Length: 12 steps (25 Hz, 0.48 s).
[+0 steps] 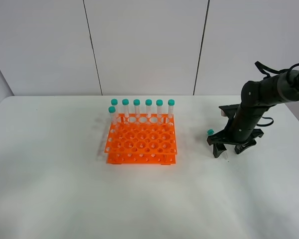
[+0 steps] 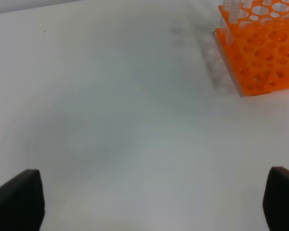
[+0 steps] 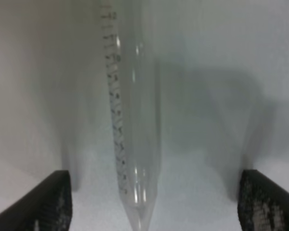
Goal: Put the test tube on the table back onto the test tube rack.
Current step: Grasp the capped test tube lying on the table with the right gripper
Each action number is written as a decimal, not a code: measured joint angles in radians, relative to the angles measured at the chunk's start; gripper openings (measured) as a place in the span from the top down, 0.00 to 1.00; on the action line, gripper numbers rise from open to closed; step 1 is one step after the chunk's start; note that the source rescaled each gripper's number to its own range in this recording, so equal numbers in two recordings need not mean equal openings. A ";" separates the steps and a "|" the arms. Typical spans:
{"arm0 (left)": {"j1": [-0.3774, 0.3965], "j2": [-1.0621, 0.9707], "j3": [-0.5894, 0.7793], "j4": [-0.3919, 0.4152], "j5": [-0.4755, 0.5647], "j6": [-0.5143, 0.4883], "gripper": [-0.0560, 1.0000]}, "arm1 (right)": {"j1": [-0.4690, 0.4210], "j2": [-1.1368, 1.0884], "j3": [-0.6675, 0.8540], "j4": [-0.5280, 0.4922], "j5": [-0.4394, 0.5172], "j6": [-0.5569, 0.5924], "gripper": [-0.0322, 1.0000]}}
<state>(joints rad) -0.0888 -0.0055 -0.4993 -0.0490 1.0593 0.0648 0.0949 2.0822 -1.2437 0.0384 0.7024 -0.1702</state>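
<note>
Orange plastic marks the rack point(image 1: 141, 142), which stands near the middle of the white desk point(image 1: 50, 189) in the high view, with broad bare desk to its left and in front. Seven teal-capped tubes point(image 1: 148, 107) stand upright along its far row and at its far-left corner. To the rack's right, well apart from it, the test tube point(image 1: 211, 132) lies on the desk, teal cap toward the far side and pointed tip toward the near edge. The right arm point(image 1: 259, 94) reaches down over it, and the right tool point(image 1: 232, 149) straddles it with a finger on each side. The desk's right edge runs close behind the arm

In the left wrist view the left tool point(image 2: 154, 202) is spread wide and holds nothing; its dark fingertips point(image 2: 17, 202) frame bare desk. A corner of the rack point(image 2: 260, 57) sits well ahead across open surface

In the right wrist view the test tube point(image 3: 135, 120) lies between the right tool's fingers point(image 3: 43, 202), which stand wide apart with a gap on either side and grip nothing
</note>
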 joint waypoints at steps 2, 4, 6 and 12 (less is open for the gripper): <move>0.000 0.000 0.000 0.000 0.000 0.000 0.00 | 0.000 0.000 0.000 0.000 0.000 0.000 0.07; 0.000 0.000 0.000 0.000 0.000 0.000 0.00 | 0.000 0.000 0.000 0.000 0.000 0.002 0.07; 0.000 0.000 0.000 0.000 0.000 0.000 0.00 | 0.000 0.000 0.000 0.000 -0.001 0.002 0.07; 0.000 0.000 0.000 0.000 0.000 0.000 0.00 | 0.000 0.000 0.000 0.000 -0.013 0.006 0.07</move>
<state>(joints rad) -0.0888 -0.0055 -0.4993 -0.0490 1.0593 0.0648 0.0949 2.0822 -1.2437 0.0384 0.6890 -0.1642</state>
